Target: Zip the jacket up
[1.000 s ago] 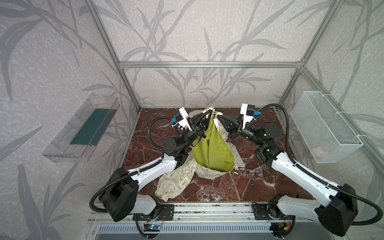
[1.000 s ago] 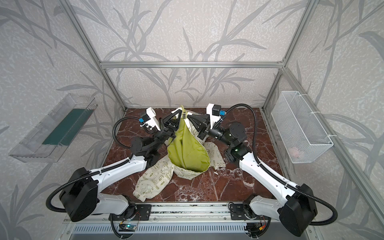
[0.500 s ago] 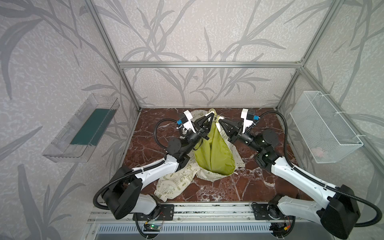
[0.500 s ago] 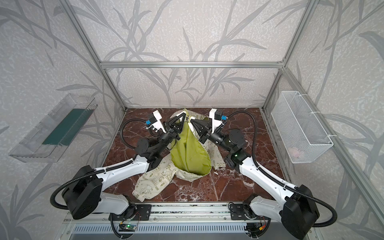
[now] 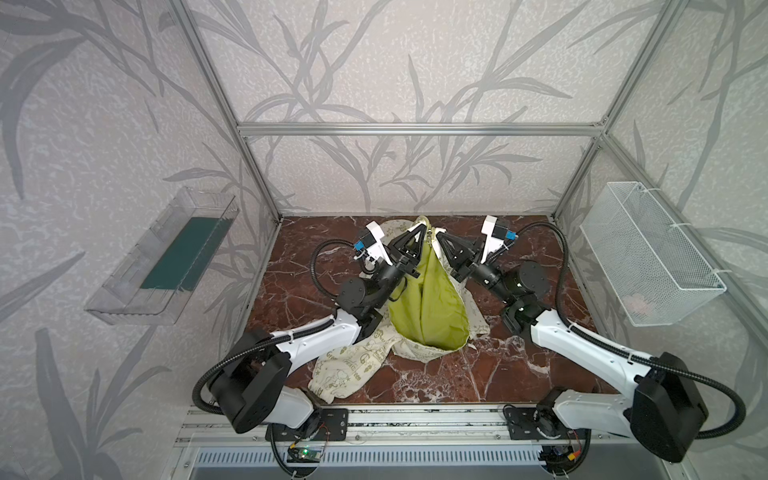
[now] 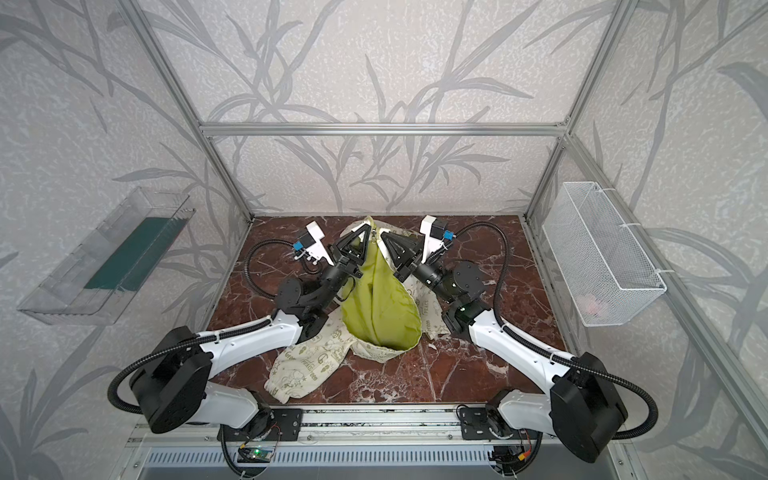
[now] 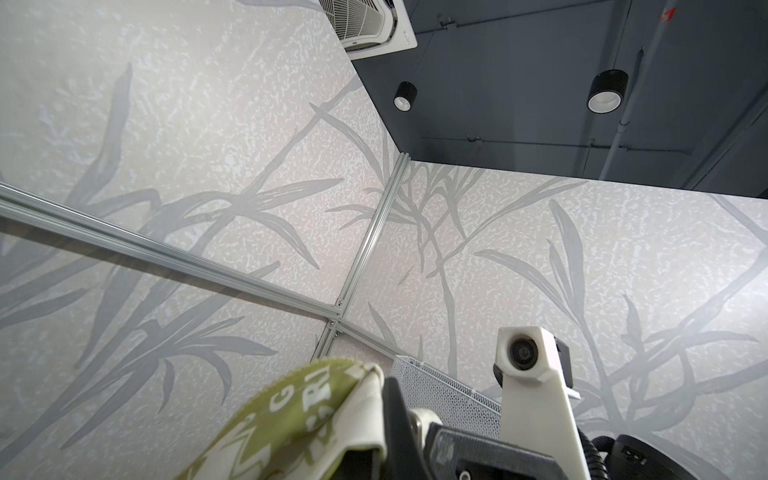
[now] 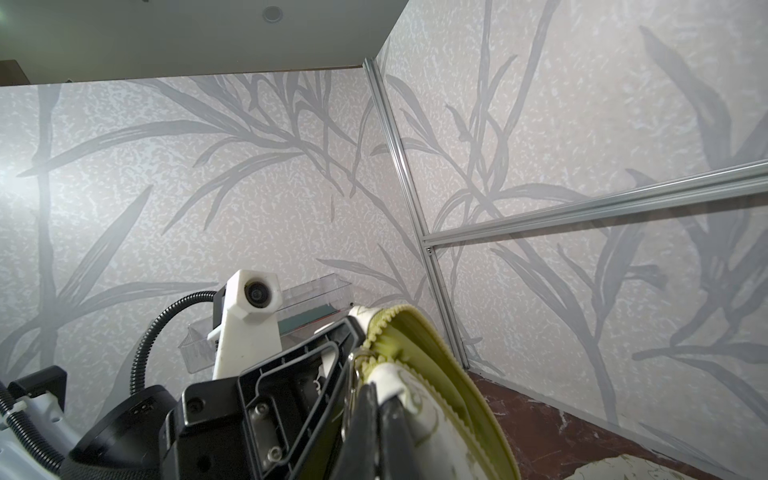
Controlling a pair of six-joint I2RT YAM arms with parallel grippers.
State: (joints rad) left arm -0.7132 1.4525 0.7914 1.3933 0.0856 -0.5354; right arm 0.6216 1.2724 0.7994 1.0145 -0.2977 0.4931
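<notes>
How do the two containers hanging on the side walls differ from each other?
The tray on the left wall is clear plastic; the basket on the right wall is white wire mesh. The tray holds a flat dark green sheet; the basket holds something small and pinkish, too blurred to name. Both are long, open-topped and hang above the table.

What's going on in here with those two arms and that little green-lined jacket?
Two robot arms are holding up a small jacket between them, apparently to get it zipped. The left claw and the right claw are each shut on its top edge, close together. It hangs with the lime-green lining showing, and its lower part lies on the marble table. The zipper looks undone so far: its toothed edge runs free beside the right claw.
</notes>
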